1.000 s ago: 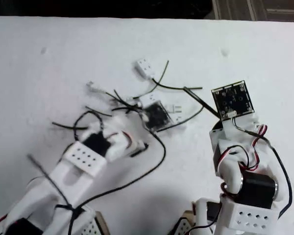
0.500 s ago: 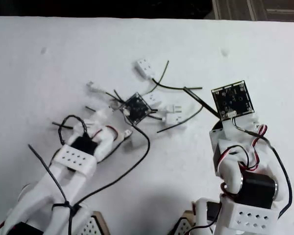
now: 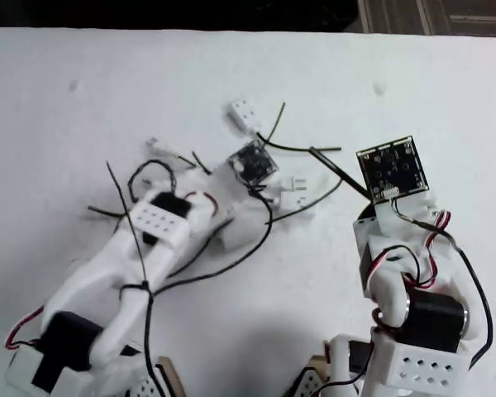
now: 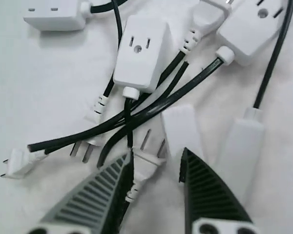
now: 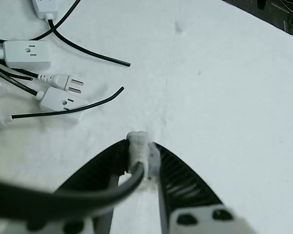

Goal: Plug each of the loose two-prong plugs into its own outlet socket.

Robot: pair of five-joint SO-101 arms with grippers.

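On the table: a tangle of black cords. The left gripper has its jaws released, straddling a plug whose prongs point at a nearby socket. The right gripper is clenched on a white cord end. The plug looks light, hard and slick, so grip its body behind the prongs. The crossed cords lie in the way and will likely tug.

The left gripper hangs open over the white table, its dark ribbed fingers either side of a two-prong plug that is close against one finger, possibly touching it. Beyond, black cords cross in a tangle below an upturned outlet socket. Another loose plug lies apart.
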